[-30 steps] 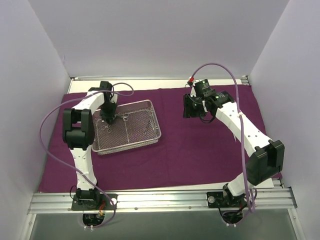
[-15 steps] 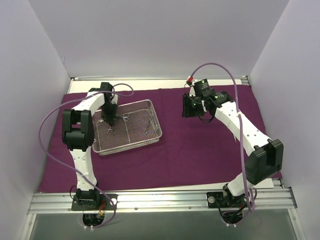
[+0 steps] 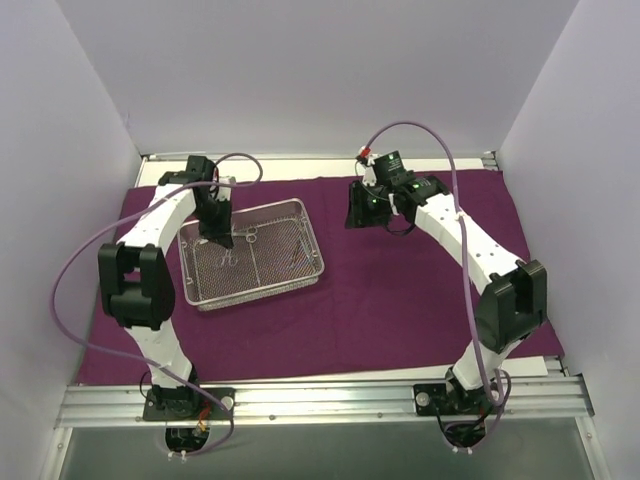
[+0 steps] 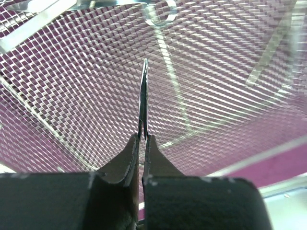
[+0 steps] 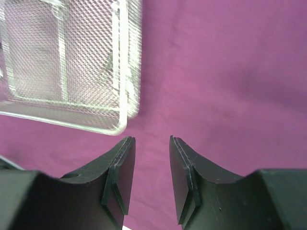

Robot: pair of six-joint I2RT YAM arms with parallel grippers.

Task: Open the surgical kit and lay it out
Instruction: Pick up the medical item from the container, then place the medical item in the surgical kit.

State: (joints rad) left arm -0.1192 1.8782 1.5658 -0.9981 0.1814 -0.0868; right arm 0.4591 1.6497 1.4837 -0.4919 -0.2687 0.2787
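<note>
Surgical kit lies opened out: its dark purple cloth is spread flat, and the wire-mesh tray sits on it toward 9 o'clock of the cloth's centre, with loose steel instruments lying inside; the left gripper hangs over the tray's 10 o'clock part, its fingers pinched almost together on one thin steel instrument, seen edge-on, so I cannot tell scissors from forceps; that grip looks meant to lift the piece out for laying on the cloth; the right gripper hovers at the tray's 2 o'clock above bare cloth, its fingers partly apart and holding nothing, probably kept clear until a piece needs placing.
</note>
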